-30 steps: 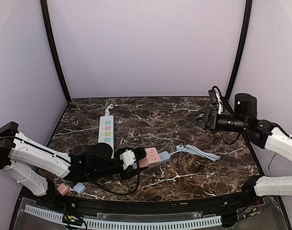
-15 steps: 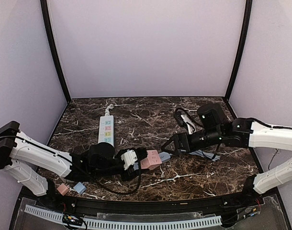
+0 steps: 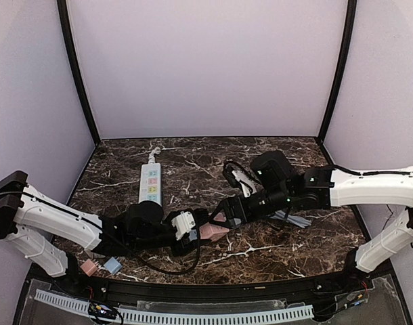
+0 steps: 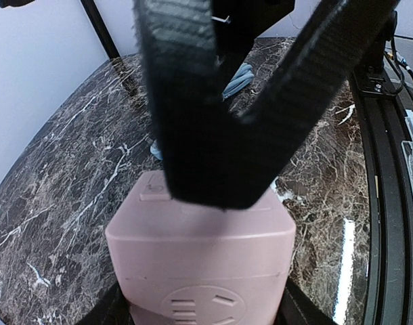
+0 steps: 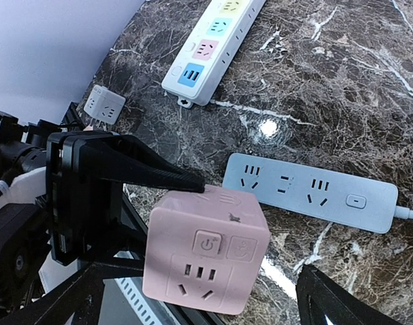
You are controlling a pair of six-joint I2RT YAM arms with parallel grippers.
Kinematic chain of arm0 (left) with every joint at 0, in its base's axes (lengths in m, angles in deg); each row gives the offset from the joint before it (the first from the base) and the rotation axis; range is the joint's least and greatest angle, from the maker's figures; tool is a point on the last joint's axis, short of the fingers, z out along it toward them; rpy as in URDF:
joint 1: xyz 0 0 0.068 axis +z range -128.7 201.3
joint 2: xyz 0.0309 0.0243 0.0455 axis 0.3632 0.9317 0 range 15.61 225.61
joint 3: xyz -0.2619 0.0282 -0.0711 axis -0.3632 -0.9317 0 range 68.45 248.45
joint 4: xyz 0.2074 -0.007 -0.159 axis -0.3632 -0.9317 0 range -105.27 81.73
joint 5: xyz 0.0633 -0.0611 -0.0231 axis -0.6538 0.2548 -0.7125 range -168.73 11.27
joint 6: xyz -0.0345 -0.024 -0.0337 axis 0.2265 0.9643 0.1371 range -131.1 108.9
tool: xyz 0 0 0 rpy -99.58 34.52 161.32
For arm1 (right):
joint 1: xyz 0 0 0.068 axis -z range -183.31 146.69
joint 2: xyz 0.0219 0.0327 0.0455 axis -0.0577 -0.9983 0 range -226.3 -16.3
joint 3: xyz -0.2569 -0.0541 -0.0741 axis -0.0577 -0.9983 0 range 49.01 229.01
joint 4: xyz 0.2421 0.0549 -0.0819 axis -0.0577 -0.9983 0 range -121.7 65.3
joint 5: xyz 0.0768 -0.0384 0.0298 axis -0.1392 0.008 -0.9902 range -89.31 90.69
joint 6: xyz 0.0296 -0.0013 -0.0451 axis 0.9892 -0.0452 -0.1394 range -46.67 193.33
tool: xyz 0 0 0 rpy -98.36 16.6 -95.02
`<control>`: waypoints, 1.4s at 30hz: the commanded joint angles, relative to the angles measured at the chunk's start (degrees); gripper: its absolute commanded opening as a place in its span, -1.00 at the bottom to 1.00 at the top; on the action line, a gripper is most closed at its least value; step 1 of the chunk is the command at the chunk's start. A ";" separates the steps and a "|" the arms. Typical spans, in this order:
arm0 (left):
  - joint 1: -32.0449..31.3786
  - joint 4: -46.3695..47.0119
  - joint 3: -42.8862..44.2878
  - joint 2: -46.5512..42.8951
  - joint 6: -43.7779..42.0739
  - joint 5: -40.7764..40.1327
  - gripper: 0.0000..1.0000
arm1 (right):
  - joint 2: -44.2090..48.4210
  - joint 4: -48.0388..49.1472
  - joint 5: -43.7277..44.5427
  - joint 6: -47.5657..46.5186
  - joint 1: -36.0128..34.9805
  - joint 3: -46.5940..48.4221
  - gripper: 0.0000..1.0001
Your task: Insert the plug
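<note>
A pink cube socket [image 3: 212, 229] is held just above the marble table by my left gripper [image 3: 195, 227], which is shut on it. In the left wrist view the cube [image 4: 203, 250] fills the space between my fingers. My right gripper [image 3: 225, 212] is open and right up against the cube; one of its fingers [image 4: 193, 101] hangs over the cube's top. The right wrist view shows the cube's switch and socket face [image 5: 206, 250] between my open right gripper's [image 5: 200, 277] tips. A blue-grey power strip [image 5: 308, 191] lies flat just behind it. No plug pins show.
A white power strip [image 3: 150, 181] lies at the back left, also in the right wrist view [image 5: 210, 40]. A small white cube [image 5: 103, 103] sits near it. A pink cube [image 3: 89, 267] and a blue cube [image 3: 112, 265] lie at the front left. A grey cable [image 3: 294, 220] runs right.
My right arm has swung from the right rear across to the middle and lowered, bringing its open gripper up to the pink cube. My left gripper has kept its hold, nearly still.
</note>
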 commanded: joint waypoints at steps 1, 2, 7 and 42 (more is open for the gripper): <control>0.17 0.14 1.72 -0.04 0.86 0.30 -0.98 | -1.39 0.58 1.35 1.09 -0.76 1.86 0.97; 0.17 0.14 1.72 -0.04 0.82 0.20 -0.98 | -1.75 0.67 1.06 1.24 -0.92 1.92 0.97; 0.17 0.39 1.92 0.45 0.90 0.21 -0.98 | -3.28 1.30 0.14 2.22 -1.35 1.86 0.95; 0.16 -1.53 3.43 2.39 0.33 -1.27 -0.98 | -10.14 2.18 -1.18 3.39 -2.59 3.81 0.38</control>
